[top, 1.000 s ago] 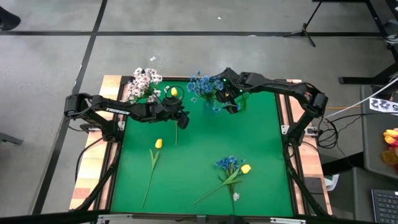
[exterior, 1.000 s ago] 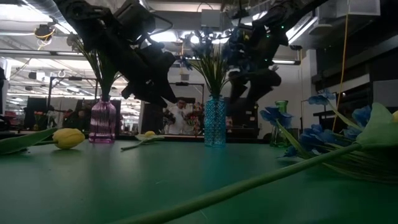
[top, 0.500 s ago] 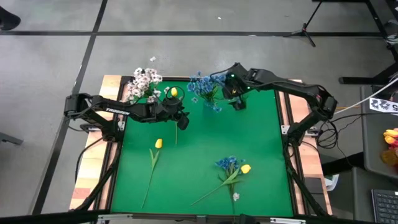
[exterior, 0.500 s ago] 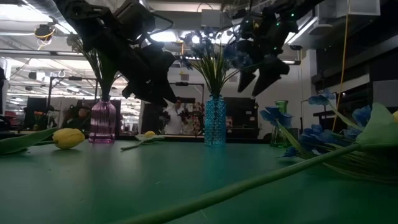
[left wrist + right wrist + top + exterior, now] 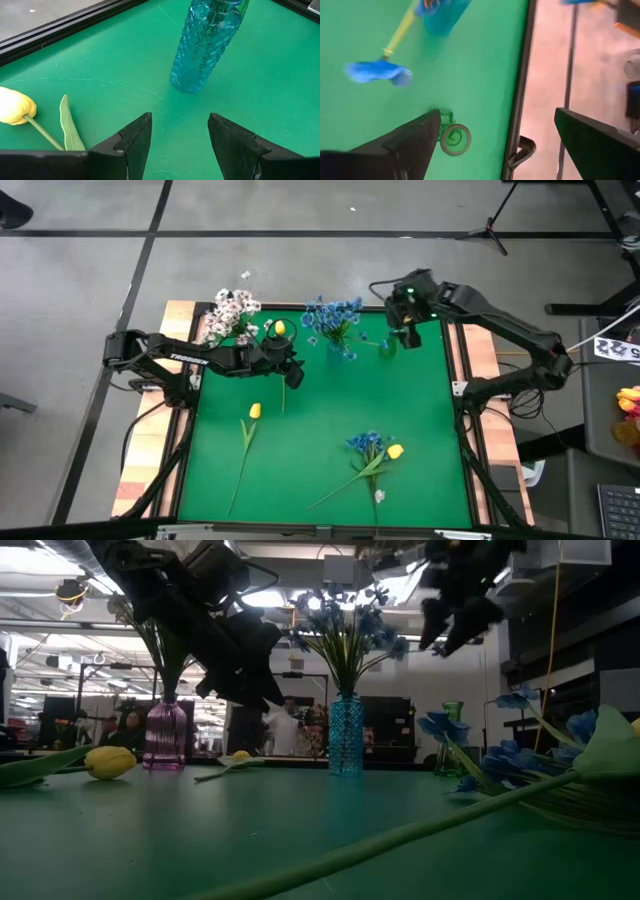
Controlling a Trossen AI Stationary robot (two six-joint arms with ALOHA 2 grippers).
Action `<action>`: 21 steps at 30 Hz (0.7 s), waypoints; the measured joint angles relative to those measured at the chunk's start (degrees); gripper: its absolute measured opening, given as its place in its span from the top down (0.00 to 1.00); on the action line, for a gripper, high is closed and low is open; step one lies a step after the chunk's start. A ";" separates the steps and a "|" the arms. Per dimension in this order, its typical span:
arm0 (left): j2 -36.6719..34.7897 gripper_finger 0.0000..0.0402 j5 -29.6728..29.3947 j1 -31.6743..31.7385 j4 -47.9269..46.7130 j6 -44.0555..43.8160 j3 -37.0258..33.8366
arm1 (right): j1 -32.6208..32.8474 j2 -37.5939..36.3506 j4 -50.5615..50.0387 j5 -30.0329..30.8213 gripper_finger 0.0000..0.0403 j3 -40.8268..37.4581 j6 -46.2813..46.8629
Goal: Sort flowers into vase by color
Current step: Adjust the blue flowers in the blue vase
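Hovering above the table's far right corner, the right gripper [image 5: 408, 332] is seen with its fingers [image 5: 405, 140] spread wide and nothing between them; a small green vase [image 5: 454, 138] stands directly below it on the green table [image 5: 320, 430]. The left gripper [image 5: 293, 373] hangs above the mat near the far middle, its jaws parted and empty, with a blue textured vase [image 5: 205, 45] just ahead of its fingers [image 5: 132, 142].

Three vases are counted: a pink one [image 5: 165, 735] at the far left holding white sprays [image 5: 232, 315], the blue one holding upright blue blooms [image 5: 330, 320] that fan outward at the top, and the green one, in which no flower can be made out.

Three yellow tulips are visible. One [image 5: 280, 328] shows beside the white sprays, near the left gripper. A second [image 5: 254, 412] lies flat on the left half of the mat, its long stem [image 5: 240, 465] running toward the near edge and slightly left, bud toward the far side. The third [image 5: 396, 451] lies at the near right in a loose pile with a blue cluster [image 5: 366, 443], their stems [image 5: 345, 485] stretching diagonally to the near left, heads toward the far right. A small white blossom [image 5: 379, 496] is seen just nearer than the pile.
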 joint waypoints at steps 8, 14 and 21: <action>0.00 0.52 0.02 0.00 -0.02 -0.02 0.00 | 3.55 -6.34 -10.19 -6.57 0.14 0.05 8.32; 0.00 0.52 0.02 0.00 0.00 0.42 0.00 | 14.36 -7.19 -12.28 -5.16 0.35 -1.37 14.40; 0.00 0.52 0.87 0.00 -0.01 0.41 0.00 | 24.63 -6.70 -3.65 1.36 0.77 -10.76 19.00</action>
